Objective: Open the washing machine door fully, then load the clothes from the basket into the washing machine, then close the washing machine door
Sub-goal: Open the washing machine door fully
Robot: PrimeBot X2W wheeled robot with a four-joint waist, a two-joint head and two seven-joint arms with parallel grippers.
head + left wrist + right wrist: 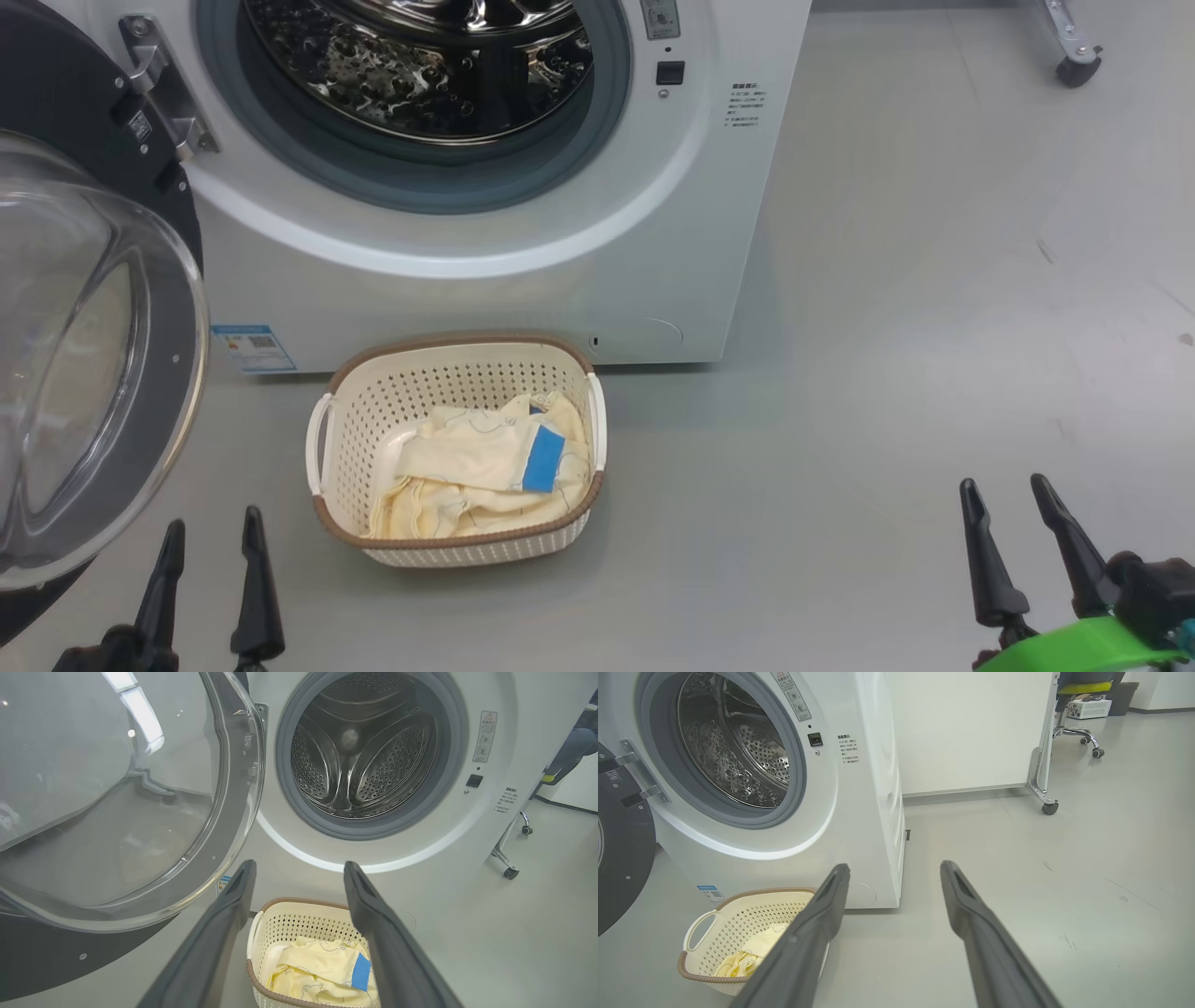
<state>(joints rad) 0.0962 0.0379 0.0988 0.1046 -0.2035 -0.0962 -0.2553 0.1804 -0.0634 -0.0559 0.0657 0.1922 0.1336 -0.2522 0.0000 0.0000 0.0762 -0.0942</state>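
Observation:
The white washing machine [485, 280] stands ahead with its steel drum [364, 760] exposed. Its round door [84, 373] with the clear glass bowl is swung wide open to the left on its metal hinge [163, 89]. On the floor in front sits the cream basket [373, 420] with a brown rim, holding pale yellow clothes [467, 476] with a blue patch. My left gripper [210, 532] is open and empty, low left of the basket and close beside the door. My right gripper [1008, 499] is open and empty, far right over bare floor.
Grey floor [887, 373] spreads to the right of the machine. A white panel on castors [1048, 805] and an office chair [1083, 732] stand farther back on the right. A blue sticker [252, 347] marks the machine's lower left.

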